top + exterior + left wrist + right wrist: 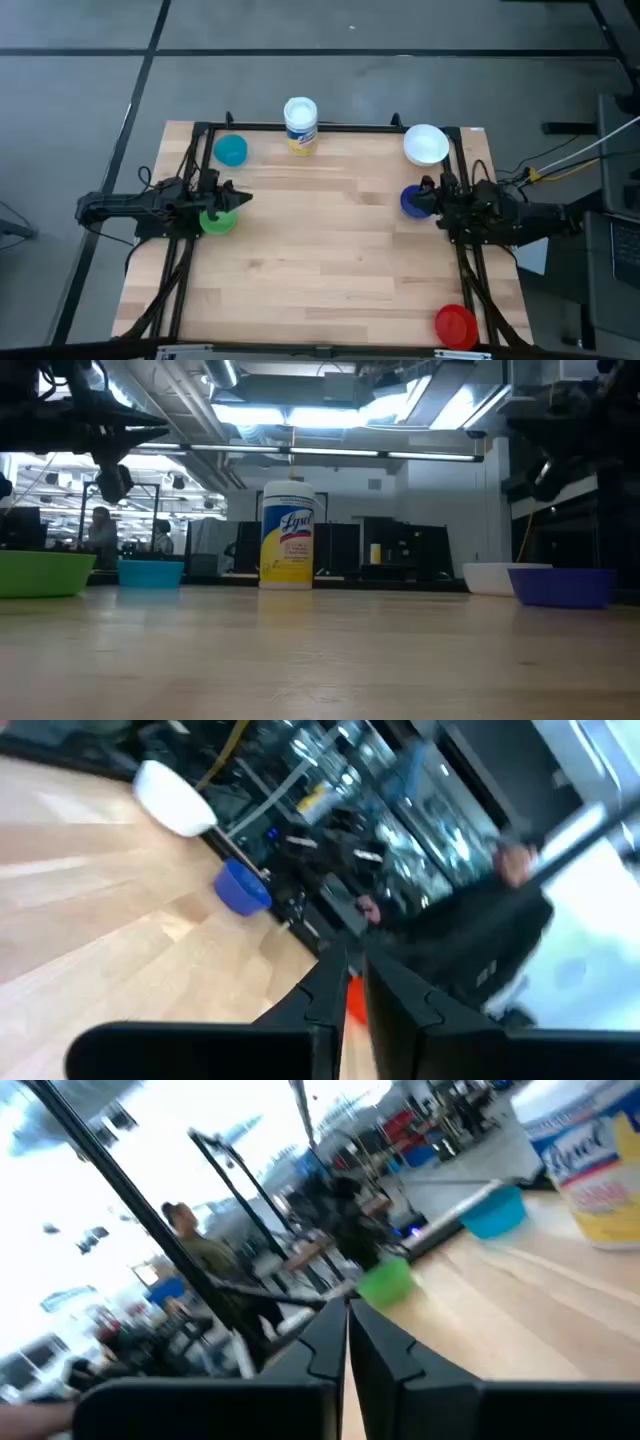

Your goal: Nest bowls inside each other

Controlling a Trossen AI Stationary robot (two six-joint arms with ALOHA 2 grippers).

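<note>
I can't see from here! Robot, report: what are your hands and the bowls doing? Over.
Left gripper shut, above green bowl. Right gripper shut, above dark blue bowl. No bowls nested yet. Canister stands at the far edge, clear of both.

We see five small round plastic bowls lying apart, none nested. Light blue bowl (231, 150) and green bowl (218, 219) sit left; white bowl (426, 144), dark blue bowl (413, 201) and red bowl (455, 325) right.

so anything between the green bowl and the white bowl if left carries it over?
Nothing visible. Bare wood lies between the green bowl and the white bowl. The wipes canister stands behind that line, and the dark blue bowl sits just in front of it.
</note>
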